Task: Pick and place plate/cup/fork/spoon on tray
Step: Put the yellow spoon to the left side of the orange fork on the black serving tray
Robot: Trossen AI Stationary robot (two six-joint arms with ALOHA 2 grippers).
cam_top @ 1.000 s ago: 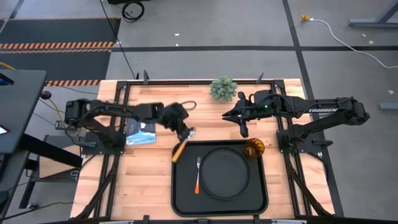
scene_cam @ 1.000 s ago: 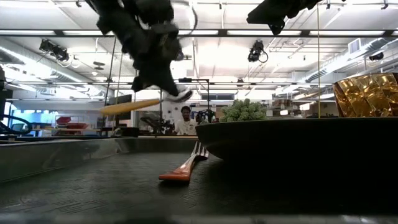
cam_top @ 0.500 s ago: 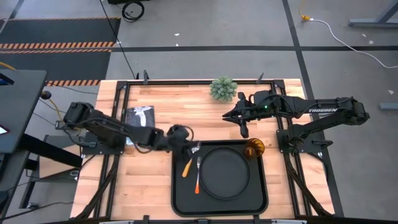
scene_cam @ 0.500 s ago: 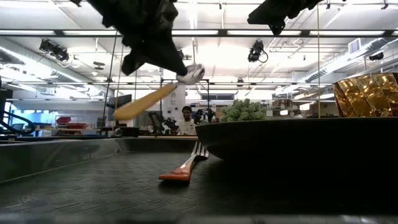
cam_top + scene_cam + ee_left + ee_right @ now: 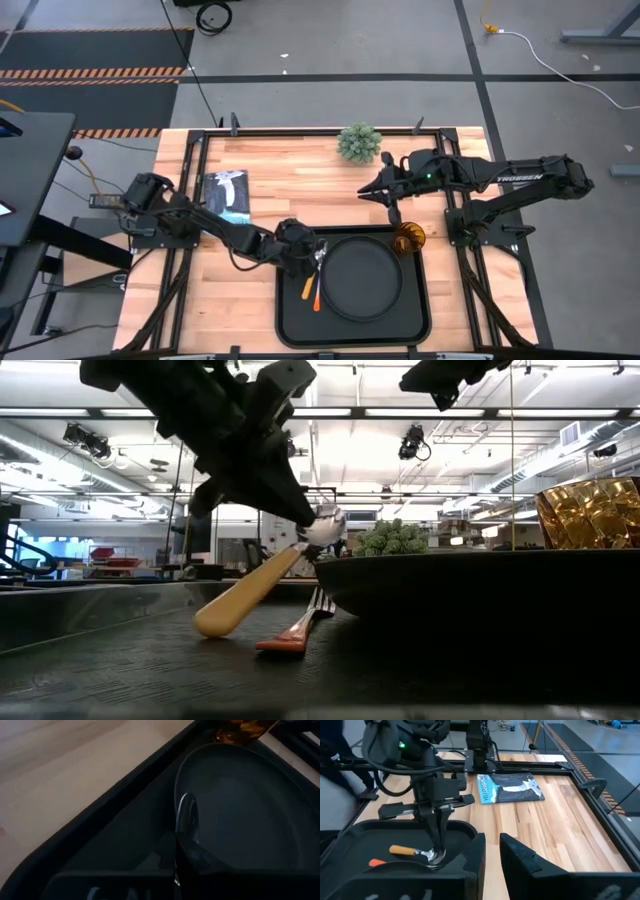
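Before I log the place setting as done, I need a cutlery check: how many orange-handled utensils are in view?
2. The fork lies flat on the tray, left of the plate. The spoon is gripped in the left hand, its handle tip touching the tray beside the fork.

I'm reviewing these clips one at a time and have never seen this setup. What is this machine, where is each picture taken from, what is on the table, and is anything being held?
It is a robot with two dark arms at a wooden table. One picture looks straight down, one looks level from the tabletop, and one comes from each wrist.

A black tray holds a round black plate, an amber cup and an orange-handled fork.

The left gripper is shut on the spoon, gripping it near its metal bowl beside the plate's rim, with the handle sloping down to the tray next to the fork.

The right gripper waits with its fingers apart, holding nothing, above the table behind the cup. A small green plant and a printed packet also lie on the table.
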